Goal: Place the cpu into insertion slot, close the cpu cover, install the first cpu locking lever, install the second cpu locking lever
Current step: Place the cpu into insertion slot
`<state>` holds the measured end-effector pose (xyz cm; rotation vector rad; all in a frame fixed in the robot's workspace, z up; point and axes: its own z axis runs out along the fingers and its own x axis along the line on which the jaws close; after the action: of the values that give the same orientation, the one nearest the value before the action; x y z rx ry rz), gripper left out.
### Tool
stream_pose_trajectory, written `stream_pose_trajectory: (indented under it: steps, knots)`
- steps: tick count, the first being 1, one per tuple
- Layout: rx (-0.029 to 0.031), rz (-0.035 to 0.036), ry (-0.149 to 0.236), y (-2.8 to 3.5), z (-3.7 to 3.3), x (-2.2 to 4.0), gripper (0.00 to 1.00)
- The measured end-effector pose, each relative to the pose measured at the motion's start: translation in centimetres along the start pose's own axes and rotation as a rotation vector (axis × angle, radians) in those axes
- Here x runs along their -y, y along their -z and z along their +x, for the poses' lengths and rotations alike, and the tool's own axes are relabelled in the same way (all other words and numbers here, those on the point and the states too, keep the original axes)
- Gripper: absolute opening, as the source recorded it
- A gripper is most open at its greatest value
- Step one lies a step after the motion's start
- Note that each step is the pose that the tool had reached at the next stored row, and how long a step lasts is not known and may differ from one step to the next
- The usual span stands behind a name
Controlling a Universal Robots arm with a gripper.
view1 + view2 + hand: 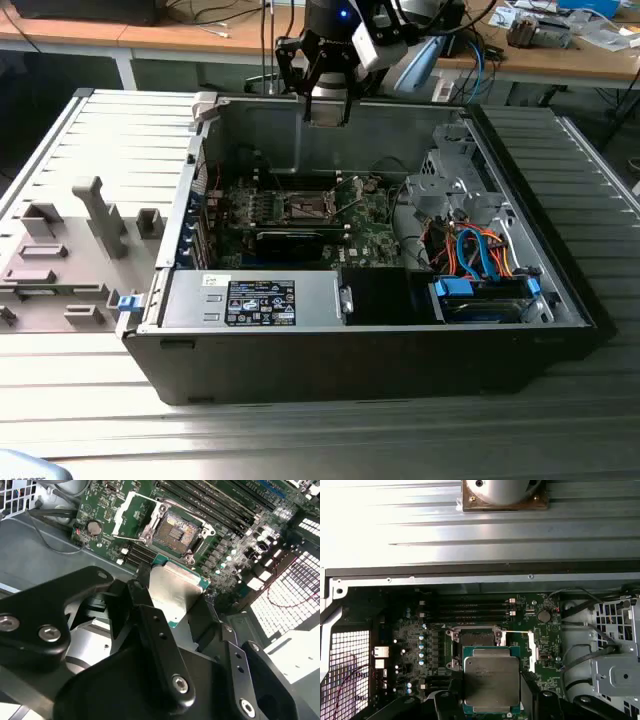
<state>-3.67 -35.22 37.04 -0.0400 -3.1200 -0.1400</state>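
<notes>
**Well above the board: cpu clamped, slot open**

I have the cpu (pixel 176 592) pinched flat between the fingers (pixel 155 630), its silver top towards the wrist cameras, so the gripper (pixel 328 110) is closed on it. In the exterior view the gripper sits at the upper middle of the frame, over the rear wall of the case (pixel 270 135). The insertion slot (pixel 305 208) lies lower, near the frame's centre, well apart from the chip. In both wrist views the slot shows bare just past the cpu's far edge, with the cpu cover (pixel 129 514) swung up beside it. The chip's edges look roughly square to the slot, though I cannot judge the corner match from here. Nothing is seated yet.
</notes>
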Motion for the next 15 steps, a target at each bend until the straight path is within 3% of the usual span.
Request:
stream_pose_trajectory:
  steps: [15]
  knots:
    - [0.0, 0.0001, 0.0, -0.4, -0.01, 0.04, 0.54]
